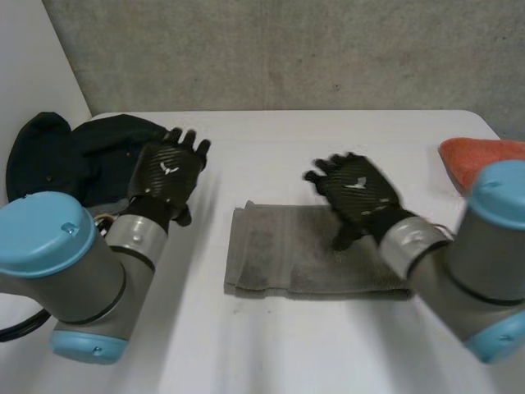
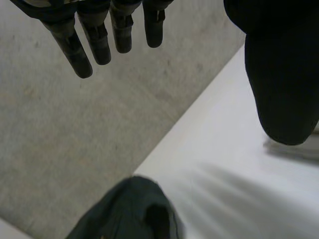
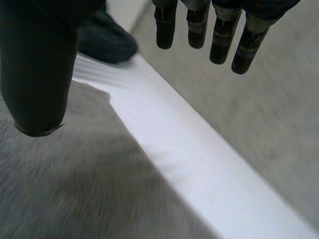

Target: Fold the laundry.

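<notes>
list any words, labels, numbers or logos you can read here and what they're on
No words or numbers can be read anywhere.
On the back of the left hand: a small white mark, too small to read.
On the back of the right hand: the same kind of white mark, too small to read.
The grey towel, dark garment and orange cloth: no print visible.

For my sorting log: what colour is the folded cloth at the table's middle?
The cloth is plain grey; head view shows it best.
</notes>
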Controlling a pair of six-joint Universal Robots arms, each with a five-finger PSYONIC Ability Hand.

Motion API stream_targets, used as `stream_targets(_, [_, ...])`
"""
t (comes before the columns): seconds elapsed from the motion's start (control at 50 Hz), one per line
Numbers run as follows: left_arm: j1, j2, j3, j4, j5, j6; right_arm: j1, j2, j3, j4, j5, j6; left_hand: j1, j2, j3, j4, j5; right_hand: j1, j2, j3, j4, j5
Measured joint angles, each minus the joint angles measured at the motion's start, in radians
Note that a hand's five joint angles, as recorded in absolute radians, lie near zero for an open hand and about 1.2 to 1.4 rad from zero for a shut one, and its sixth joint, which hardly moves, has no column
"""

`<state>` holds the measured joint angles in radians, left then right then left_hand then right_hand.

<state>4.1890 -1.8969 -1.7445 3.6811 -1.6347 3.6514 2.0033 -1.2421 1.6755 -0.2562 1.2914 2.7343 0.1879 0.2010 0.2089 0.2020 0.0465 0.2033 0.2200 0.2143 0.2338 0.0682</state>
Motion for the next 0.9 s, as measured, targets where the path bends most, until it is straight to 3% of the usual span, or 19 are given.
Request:
stream_targets(0.1, [-0.051, -0.017, 0.049, -0.001, -0.001, 0.0, -0.125, -0.056, 0.122, 0.074, 0.0, 0.051, 0.0, 0.0, 0.0, 0.0, 0.0, 0.0, 0.0, 0.0, 0.0, 0.0])
stream_targets(0.2, [-0.083, -0.04, 0.072, -0.001, -0.002, 0.0, -0.231, -0.055, 0.229, 0.108, 0.003, -0.089, 0.0, 0.0, 0.0, 0.0, 0.0, 0.009, 0.013, 0.021, 0.007, 0.008])
stream_targets(0.26, [-0.092, -0.05, 0.072, -0.002, -0.002, 0.0, -0.273, -0.029, 0.257, 0.114, 0.013, -0.193, 0.0, 0.0, 0.0, 0.0, 0.0, 0.165, 0.208, 0.204, 0.184, 0.179])
stream_targets(0.3, [-0.096, -0.053, 0.069, -0.002, -0.002, 0.0, -0.293, -0.01, 0.263, 0.112, 0.023, -0.248, 0.0, 0.0, 0.0, 0.0, 0.0, 0.553, 0.738, 0.739, 0.698, 0.667])
stream_targets(0.4, [-0.097, -0.05, 0.057, -0.004, -0.004, 0.0, -0.305, 0.009, 0.236, 0.087, 0.059, -0.3, 0.0, 0.0, 0.0, 0.0, 0.0, 0.696, 0.932, 0.966, 0.952, 0.887])
stream_targets(0.5, [-0.091, -0.021, 0.051, -0.014, -0.006, 0.001, -0.222, -0.023, 0.149, 0.053, 0.098, -0.281, 0.0, 0.0, 0.0, 0.0, 0.0, 0.713, 0.932, 0.967, 0.955, 0.887])
stream_targets(0.62, [-0.08, 0.017, 0.05, -0.034, -0.008, 0.0, -0.035, -0.039, 0.019, 0.045, 0.115, -0.239, 0.0, 0.0, 0.0, 0.0, 0.0, 0.713, 0.932, 0.967, 0.955, 0.904])
stream_targets(0.72, [-0.053, 0.038, 0.048, -0.055, -0.01, -0.002, 0.188, 0.045, -0.081, 0.045, 0.103, -0.255, 0.0, 0.0, 0.0, 0.0, 0.0, 0.724, 0.926, 0.957, 0.945, 0.904])
stream_targets(0.74, [-0.053, 0.038, 0.048, -0.055, -0.01, -0.002, 0.188, 0.045, -0.081, 0.045, 0.103, -0.255, 0.0, 0.0, 0.0, 0.0, 0.0, 0.724, 0.926, 0.957, 0.945, 0.904])
stream_targets(0.78, [-0.044, 0.039, 0.047, -0.063, -0.01, -0.005, 0.259, 0.09, -0.107, 0.05, 0.103, -0.272, 0.0, 0.0, 0.0, 0.0, 0.0, 0.556, 0.692, 0.707, 0.71, 0.698])
stream_targets(0.8, [-0.042, 0.039, 0.047, -0.065, -0.01, -0.005, 0.271, 0.098, -0.112, 0.052, 0.103, -0.276, 0.0, 0.0, 0.0, 0.0, 0.0, 0.556, 0.692, 0.707, 0.71, 0.698])
stream_targets(0.82, [-0.038, 0.037, 0.05, -0.073, -0.009, -0.014, 0.308, 0.126, -0.125, 0.06, 0.106, -0.283, 0.0, 0.0, 0.0, 0.0, 0.0, 0.191, 0.291, 0.311, 0.296, 0.287])
stream_targets(0.84, [-0.037, 0.036, 0.051, -0.076, -0.009, -0.019, 0.319, 0.137, -0.129, 0.065, 0.108, -0.281, 0.0, 0.0, 0.0, 0.0, 0.0, 0.191, 0.291, 0.311, 0.296, 0.287])
stream_targets(0.86, [-0.037, 0.034, 0.053, -0.08, -0.009, -0.027, 0.326, 0.145, -0.131, 0.07, 0.109, -0.273, 0.0, 0.0, 0.0, 0.0, 0.0, 0.024, 0.057, 0.065, 0.048, 0.047])
stream_targets(0.9, [-0.04, 0.03, 0.061, -0.085, -0.007, -0.051, 0.318, 0.148, -0.13, 0.077, 0.112, -0.237, 0.0, 0.0, 0.0, 0.0, 0.0, 0.002, 0.015, 0.017, 0.007, 0.007])
